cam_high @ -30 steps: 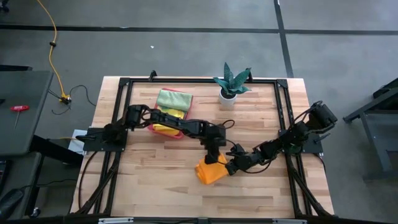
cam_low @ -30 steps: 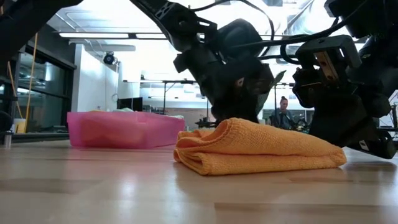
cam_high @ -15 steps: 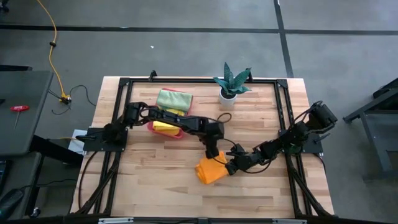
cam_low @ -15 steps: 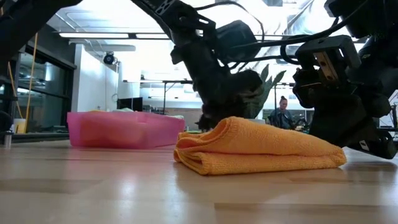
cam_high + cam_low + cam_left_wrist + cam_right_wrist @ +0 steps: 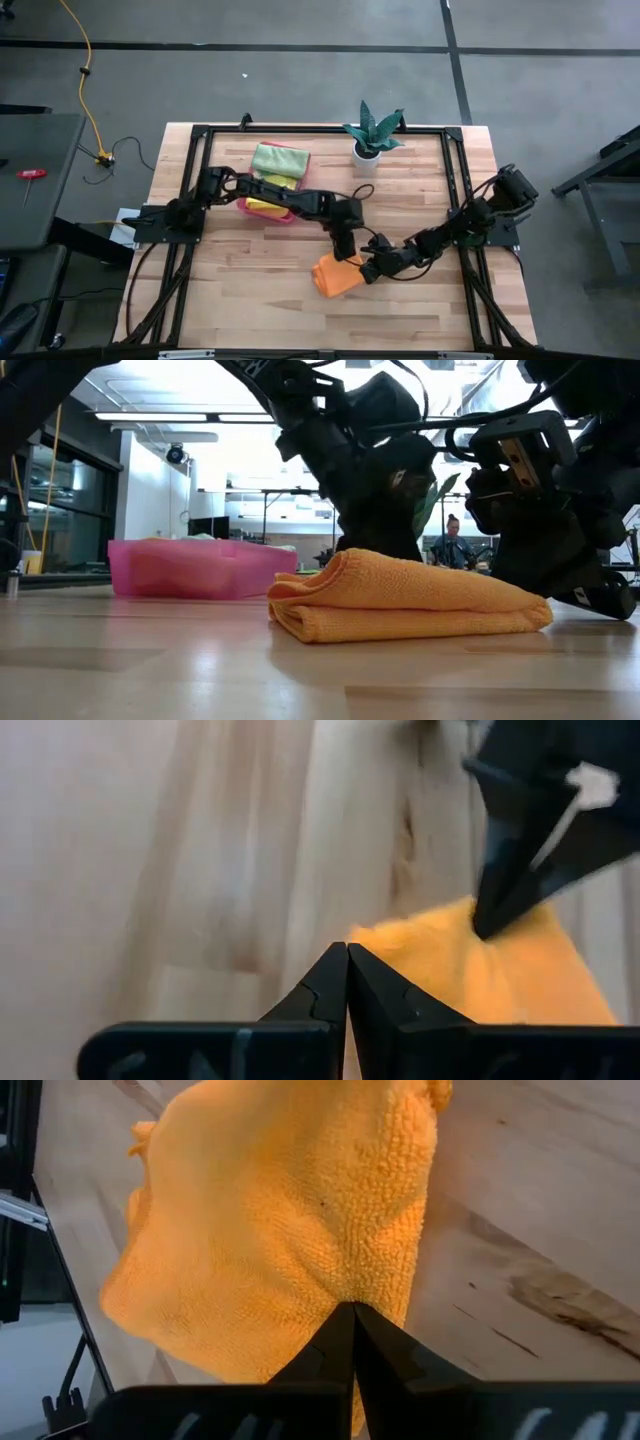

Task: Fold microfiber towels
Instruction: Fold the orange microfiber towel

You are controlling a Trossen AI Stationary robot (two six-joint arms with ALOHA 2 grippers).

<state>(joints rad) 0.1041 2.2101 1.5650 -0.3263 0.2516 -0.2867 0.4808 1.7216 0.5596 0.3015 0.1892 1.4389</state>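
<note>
Two arms of mine are meeting over the wooden table (image 5: pixel 240 300), and they are taking up its middle. A black frame (image 5: pixel 455 180) is bordering the table top. One pink tray (image 5: pixel 285 215) is sitting toward the far left side, partly hidden under my left arm; two towels are showing there, one light green towel (image 5: pixel 277 158) and one yellow towel (image 5: pixel 262 205) beneath the arm. One potted plant (image 5: pixel 372 135) is standing far from me, apart from the tray. One orange towel (image 5: pixel 335 276) is lying folded near the table's centre. My left gripper (image 5: pixel 343 252) is sitting at its far edge with fingers pressed together, pinching nothing visible. My right gripper (image 5: pixel 352 1312) is touching the same towel's edge, fingers likewise pressed together. One person (image 5: pixel 455 540) is showing in the room behind.
</note>
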